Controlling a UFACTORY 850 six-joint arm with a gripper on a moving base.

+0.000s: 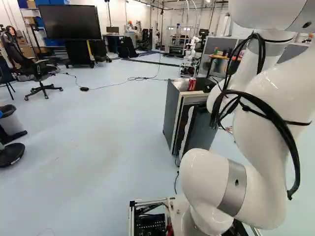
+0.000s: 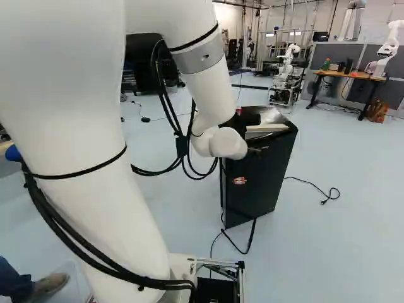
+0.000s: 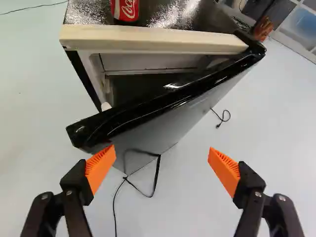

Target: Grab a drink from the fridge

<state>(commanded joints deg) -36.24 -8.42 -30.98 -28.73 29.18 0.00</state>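
Working left to right from my hand, I first have the can, ahead and beyond the door, on top of the fridge. It's the only drink I can make out; the cabinet's inside is dark and I can't tell what it holds. If full, I'd expect modest weight, thin walls that dent under a hard squeeze, and a slick skin if chilled. I'd take it round the middle, one finger each side, with gentle pressure. It looks red with white lettering, a plain round drinks can standing by the fridge's pale front strip, on a dark, shiny, speckled top.

Next, the door hangs ajar, slanting just ahead of my fingers, its free corner near one of them; I can't tell whether they touch. It should be stiff and swing on its hinge, its glossy black edge rather slippery, so if a cold drink is wanted I'd catch it behind that free corner and pull wider.

My fingers are spread wide, pinching nothing. Beyond the other finger, past the door, a loose black cable lies on the floor; I'd judge it harmless for a reach.
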